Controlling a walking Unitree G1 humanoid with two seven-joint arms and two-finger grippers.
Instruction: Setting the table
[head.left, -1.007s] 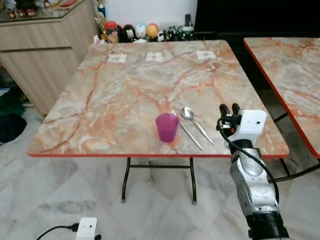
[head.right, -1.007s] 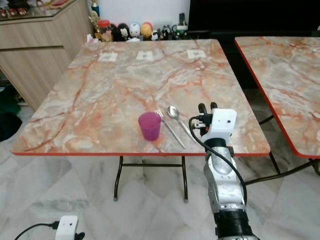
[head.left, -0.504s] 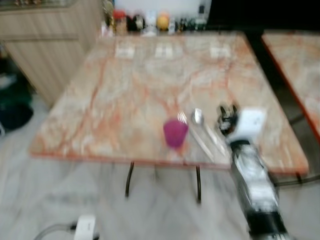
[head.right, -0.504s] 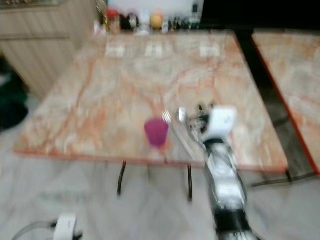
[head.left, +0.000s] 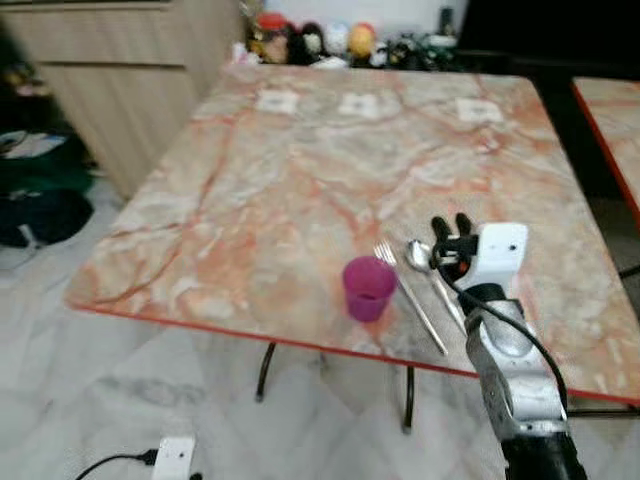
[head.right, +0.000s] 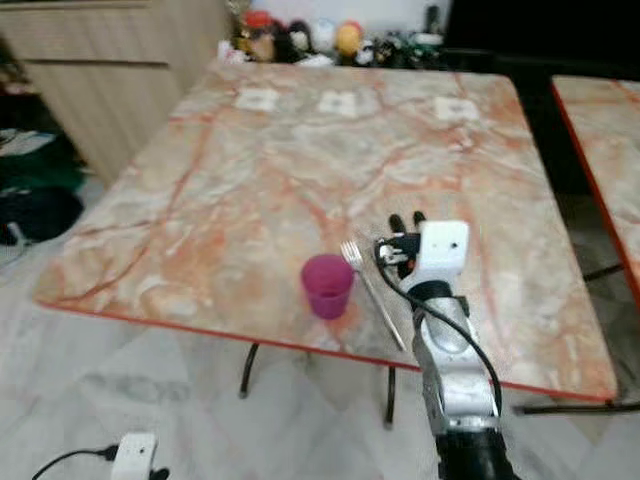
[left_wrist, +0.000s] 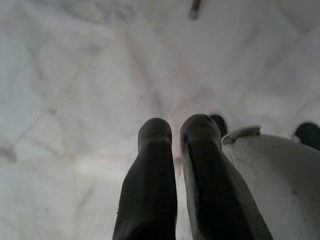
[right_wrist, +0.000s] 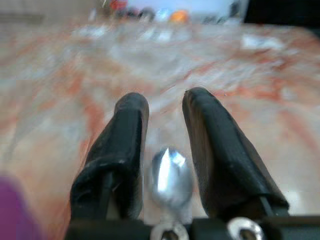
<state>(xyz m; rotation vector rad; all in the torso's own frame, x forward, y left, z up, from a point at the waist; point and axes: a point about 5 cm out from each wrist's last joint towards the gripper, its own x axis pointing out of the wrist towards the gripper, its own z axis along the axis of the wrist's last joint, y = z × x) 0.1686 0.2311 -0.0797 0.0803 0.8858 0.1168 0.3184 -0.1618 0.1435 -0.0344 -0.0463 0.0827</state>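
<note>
A purple cup stands near the front edge of the marble table. Just to its right lie a fork and a spoon, side by side. My right gripper hovers low over the spoon's bowl. In the right wrist view the spoon shines between the two parted black fingers, and the gripper is open and holds nothing. The left gripper hangs idle over the pale floor with its fingers together.
A second red-edged table stands to the right across a narrow gap. A wooden cabinet and dark bags are at the left. Figurines and paper cards line the table's far side. A white camera mount sits on my left gripper.
The camera swung and blurred, so the whole scene has shifted. The right gripper has come closer to the spoon and now sits over its bowl. Cup, fork and spoon have stayed put.
</note>
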